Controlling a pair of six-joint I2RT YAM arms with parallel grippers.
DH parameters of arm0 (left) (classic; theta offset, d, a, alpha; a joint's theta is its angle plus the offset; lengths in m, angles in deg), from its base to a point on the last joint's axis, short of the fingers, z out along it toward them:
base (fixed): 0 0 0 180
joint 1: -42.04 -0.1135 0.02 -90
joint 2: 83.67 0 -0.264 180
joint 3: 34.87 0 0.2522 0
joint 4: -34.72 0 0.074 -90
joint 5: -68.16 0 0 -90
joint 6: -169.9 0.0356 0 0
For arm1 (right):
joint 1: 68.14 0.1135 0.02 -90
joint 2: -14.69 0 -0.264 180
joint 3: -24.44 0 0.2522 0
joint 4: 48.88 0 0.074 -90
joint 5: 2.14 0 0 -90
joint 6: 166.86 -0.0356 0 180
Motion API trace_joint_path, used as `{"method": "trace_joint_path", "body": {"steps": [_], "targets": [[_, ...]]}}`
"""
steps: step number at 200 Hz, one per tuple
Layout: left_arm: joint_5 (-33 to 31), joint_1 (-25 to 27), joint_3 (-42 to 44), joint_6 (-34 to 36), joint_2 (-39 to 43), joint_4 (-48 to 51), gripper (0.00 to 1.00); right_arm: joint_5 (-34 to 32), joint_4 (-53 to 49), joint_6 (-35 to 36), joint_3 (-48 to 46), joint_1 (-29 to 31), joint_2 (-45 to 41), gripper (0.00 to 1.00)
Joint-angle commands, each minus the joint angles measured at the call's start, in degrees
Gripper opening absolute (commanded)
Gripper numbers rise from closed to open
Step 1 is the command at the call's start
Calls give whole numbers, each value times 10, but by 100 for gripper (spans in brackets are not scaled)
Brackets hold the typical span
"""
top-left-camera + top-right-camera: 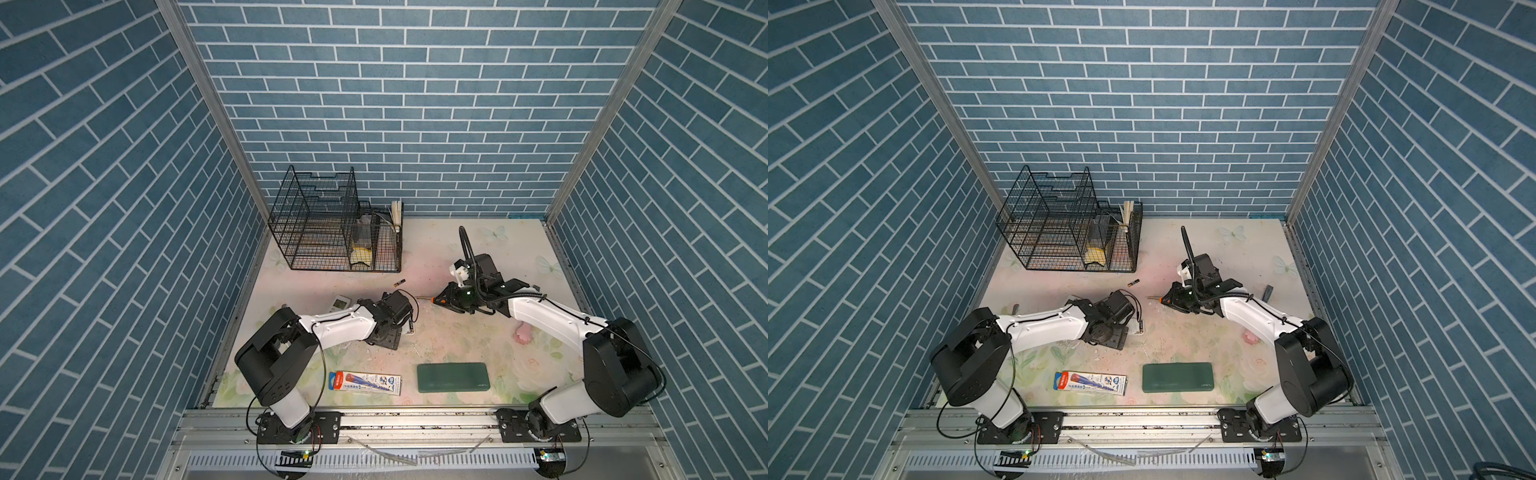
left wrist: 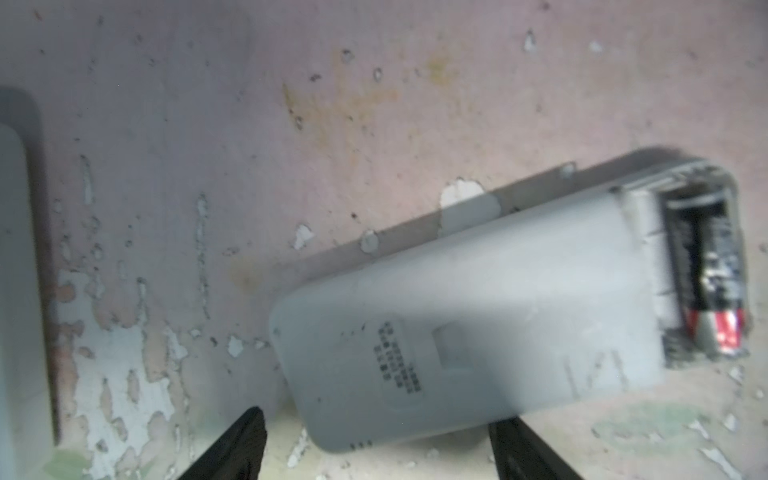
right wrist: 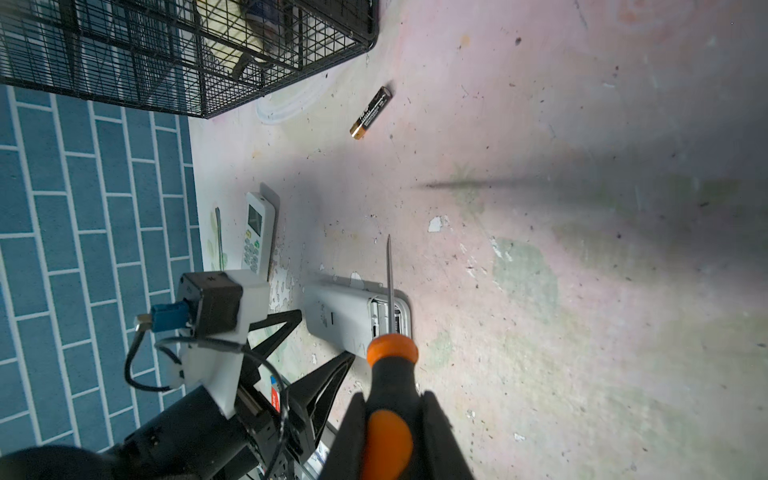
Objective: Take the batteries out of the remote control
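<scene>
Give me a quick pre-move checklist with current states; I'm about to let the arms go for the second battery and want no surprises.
1. Compartment open: ok. The remote control lies back up with its cover off.
2. Battery left inside: ok, one battery in the compartment is visible.
3. First battery out: ok, a loose battery lies on the table near the wire basket.
4. Right gripper tool hold: ok, shut on the screwdriver.
5. Left gripper bracing the remote: not ok, jaws open, straddling its end.
6. Screwdriver tip in the compartment: not ok; top view shows it away from the remote.
</scene>
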Motion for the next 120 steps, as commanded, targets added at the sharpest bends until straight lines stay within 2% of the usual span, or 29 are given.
{"method": "trace_joint_path", "body": {"steps": [1, 38, 87, 120], "targets": [[-29, -14, 7, 33, -41, 56, 84, 13, 2, 23, 27, -2, 5, 0], [12, -14, 5, 34, -7, 35, 80, 13, -21, 37, 23, -2, -3, 0], [73, -15, 4, 37, 94, 14, 80, 11, -77, 79, 7, -2, -36, 0], [127, -57, 14, 29, 118, -33, 80, 31, -76, 92, -10, -1, -41, 0]]}}
